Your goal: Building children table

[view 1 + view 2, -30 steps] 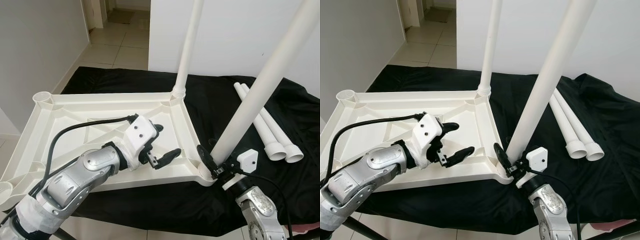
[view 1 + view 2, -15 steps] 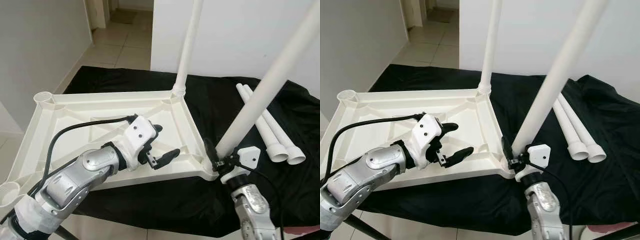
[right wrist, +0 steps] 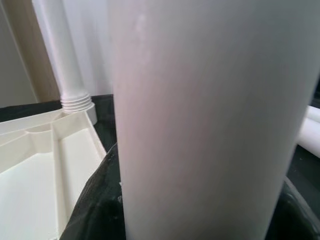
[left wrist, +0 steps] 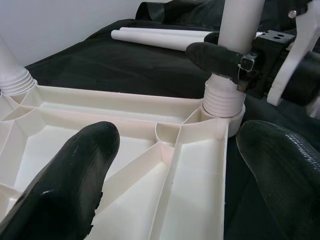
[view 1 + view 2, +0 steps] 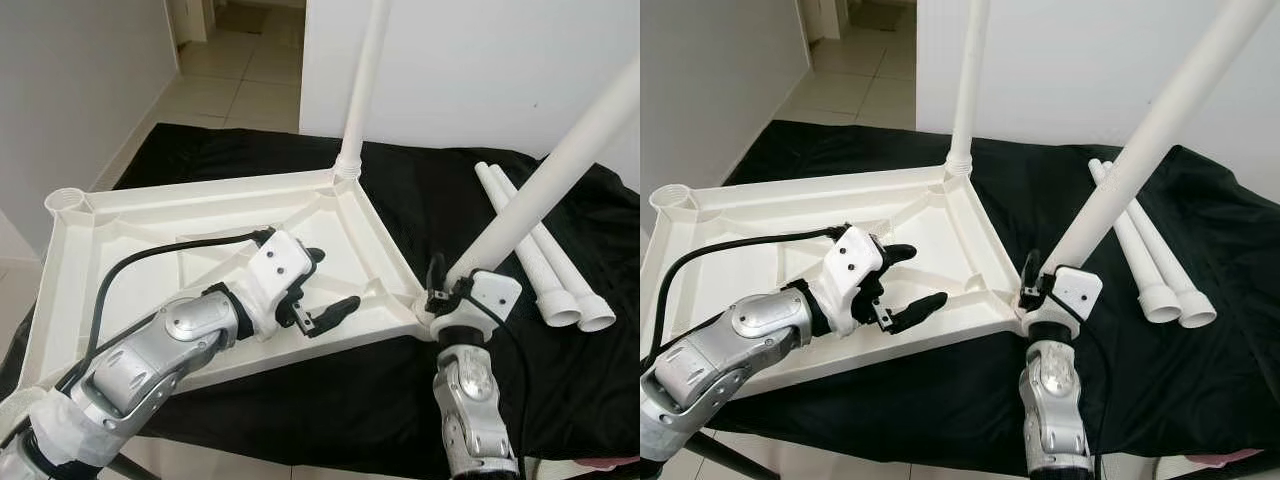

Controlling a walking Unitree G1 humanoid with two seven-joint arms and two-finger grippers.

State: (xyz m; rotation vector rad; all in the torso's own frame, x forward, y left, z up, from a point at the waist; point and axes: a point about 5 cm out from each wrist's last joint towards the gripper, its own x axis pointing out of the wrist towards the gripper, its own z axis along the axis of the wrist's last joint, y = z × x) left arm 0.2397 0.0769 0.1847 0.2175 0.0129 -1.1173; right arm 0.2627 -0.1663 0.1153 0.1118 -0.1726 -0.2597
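A big white plastic table top (image 5: pixel 140 235) lies upside down, showing its ribs. One long white plastic leg (image 5: pixel 365 80) stands straight up in its far right corner. Another white leg (image 5: pixel 545 185) leans to the right in the near right corner. Two more white legs (image 5: pixel 545 265) lie side by side, touching, on the right.

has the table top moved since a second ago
Yes. The table top has turned: its near right corner, whose leg the right gripper holds, swung toward the loose legs.

White walls (image 5: pixel 480 70), beige tiled floor (image 5: pixel 240 95)
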